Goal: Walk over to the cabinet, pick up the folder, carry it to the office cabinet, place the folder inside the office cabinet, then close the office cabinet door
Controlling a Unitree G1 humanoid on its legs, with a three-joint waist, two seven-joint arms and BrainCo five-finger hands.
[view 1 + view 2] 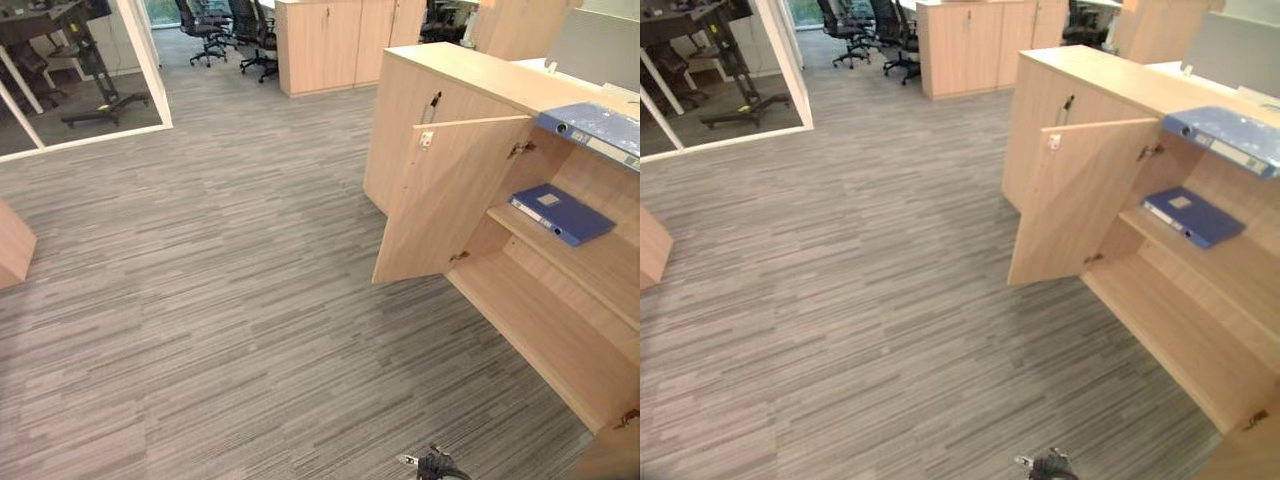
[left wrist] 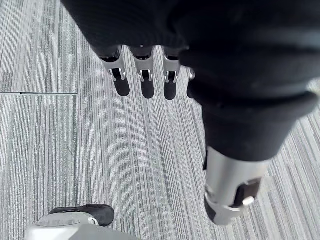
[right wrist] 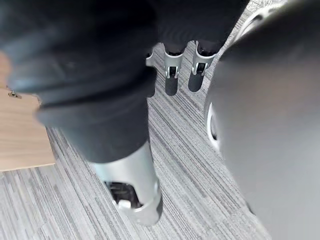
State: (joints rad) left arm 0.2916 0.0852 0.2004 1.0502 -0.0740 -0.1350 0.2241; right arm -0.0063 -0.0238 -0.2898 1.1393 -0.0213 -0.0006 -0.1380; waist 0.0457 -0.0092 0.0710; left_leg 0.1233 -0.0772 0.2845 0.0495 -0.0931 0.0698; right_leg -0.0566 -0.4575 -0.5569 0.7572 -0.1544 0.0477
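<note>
Blue folder flat on the upper shelf of the office cabinet, door open; second folder at the cabinet top's edge. Left hand and right hand slack-fingered, empty, over carpet.

Head stereo pair: set high, facing down and forward across the carpet floor, with the open office cabinet near the right edge. Both eyes share this scene, slightly offset sideways.

Left wrist camera: very close along the left hand, facing down at carpet.

Right wrist camera: very close along the right hand, facing down at carpet and a wooden panel.
</note>
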